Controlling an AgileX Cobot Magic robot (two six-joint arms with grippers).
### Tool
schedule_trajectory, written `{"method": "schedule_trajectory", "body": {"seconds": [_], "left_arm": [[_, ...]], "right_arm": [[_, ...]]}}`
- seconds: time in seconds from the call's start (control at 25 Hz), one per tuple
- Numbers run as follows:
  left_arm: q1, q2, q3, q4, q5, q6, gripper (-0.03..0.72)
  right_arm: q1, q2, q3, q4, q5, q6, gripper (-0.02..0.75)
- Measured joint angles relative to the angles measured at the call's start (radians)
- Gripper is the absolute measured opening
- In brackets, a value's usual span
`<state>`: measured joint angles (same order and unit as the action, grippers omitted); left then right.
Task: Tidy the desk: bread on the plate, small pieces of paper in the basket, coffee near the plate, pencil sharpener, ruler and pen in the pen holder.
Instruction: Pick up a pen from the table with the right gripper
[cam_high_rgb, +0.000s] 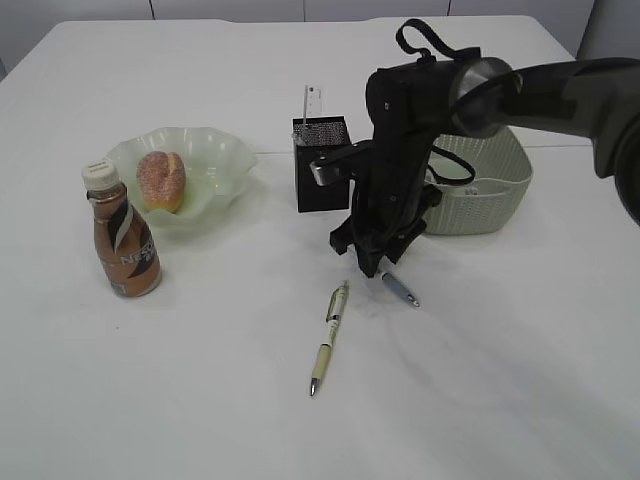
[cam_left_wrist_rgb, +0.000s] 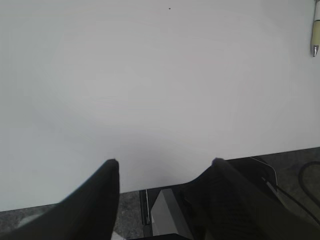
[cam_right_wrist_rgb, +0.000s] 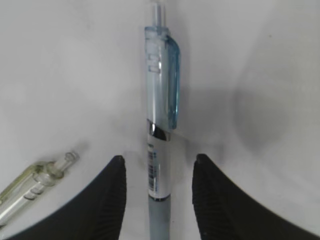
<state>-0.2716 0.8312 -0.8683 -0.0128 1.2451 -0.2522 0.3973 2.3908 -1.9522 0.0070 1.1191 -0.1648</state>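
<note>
Right hand (cam_right_wrist_rgb: 159, 192) low over desk (cam_high_rgb: 200, 380), fingers astride blue-clipped pen (cam_right_wrist_rgb: 161, 120).

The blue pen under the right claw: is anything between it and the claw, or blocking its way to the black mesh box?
Nothing visible. The right gripper straddles the blue pen, jaws open on either side. The desk between it and the pen holder looks bare.

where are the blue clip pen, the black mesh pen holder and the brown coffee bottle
blue-clipped clear pen (cam_right_wrist_rgb: 161, 105): right wrist view, barrel beside its clip
black metal-mesh pen holder (cam_high_rgb: 320, 180): exterior view, front wall
brown plastic coffee bottle (cam_high_rgb: 126, 252): exterior view, label
</note>
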Motion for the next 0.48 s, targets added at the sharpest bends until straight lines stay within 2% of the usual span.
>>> {"method": "schedule_trajectory", "body": {"seconds": [0.48], "left_arm": [[0.0, 0.0, 0.0, 0.0, 0.0, 0.0, 0.414]], "right_arm": [[0.0, 0.018, 0.0, 0.002, -0.002, 0.0, 0.355]]}}
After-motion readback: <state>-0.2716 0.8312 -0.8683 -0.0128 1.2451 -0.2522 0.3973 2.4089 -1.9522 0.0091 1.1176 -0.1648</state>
